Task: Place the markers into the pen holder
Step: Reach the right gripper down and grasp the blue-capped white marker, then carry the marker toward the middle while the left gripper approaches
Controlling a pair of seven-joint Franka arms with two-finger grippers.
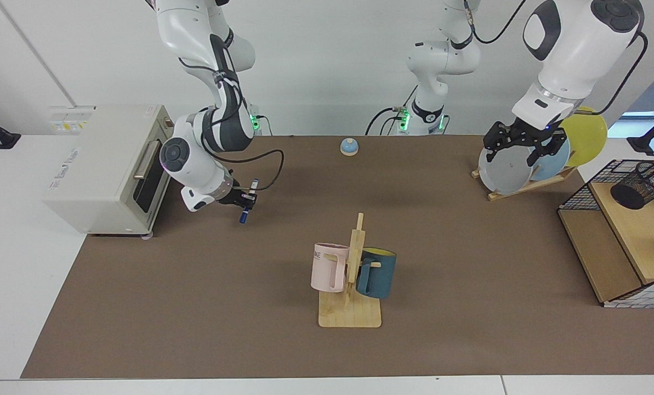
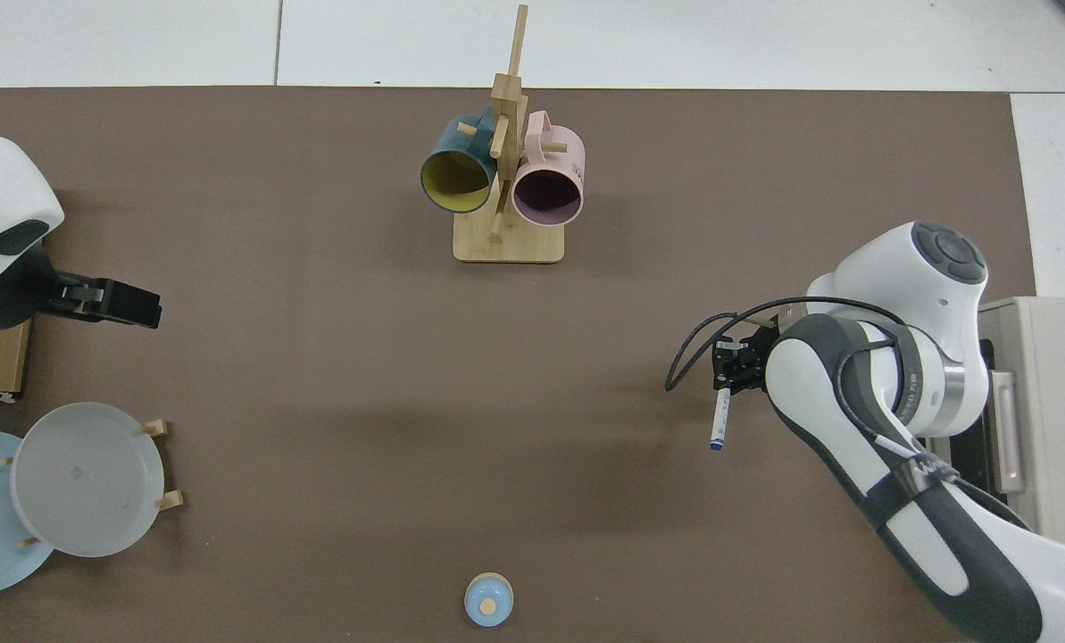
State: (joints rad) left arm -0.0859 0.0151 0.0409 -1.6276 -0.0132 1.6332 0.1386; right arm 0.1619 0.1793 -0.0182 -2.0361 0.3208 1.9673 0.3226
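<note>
My right gripper [image 1: 244, 199] is shut on the marker [image 1: 246, 201], a slim white pen with blue ends, and holds it tilted above the brown mat near the toaster oven. From above, the marker [image 2: 720, 420] sticks out below the right gripper [image 2: 734, 373]. The pen holder [image 1: 642, 184], a black mesh cup, sits on the wire rack's wooden shelf at the far right of the facing view; the top view does not show it. My left gripper [image 1: 516, 152] hangs open in front of the plates, holding nothing, and waits there [image 2: 112, 304].
A toaster oven [image 1: 104, 167] stands behind the right arm. A wooden mug tree [image 1: 351, 285] with a pink and a dark blue mug stands mid-table. Plates lean in a rack [image 1: 510, 170]. A small blue bell [image 1: 349, 146] sits at the back. The wire rack [image 1: 614, 241] fills the right edge.
</note>
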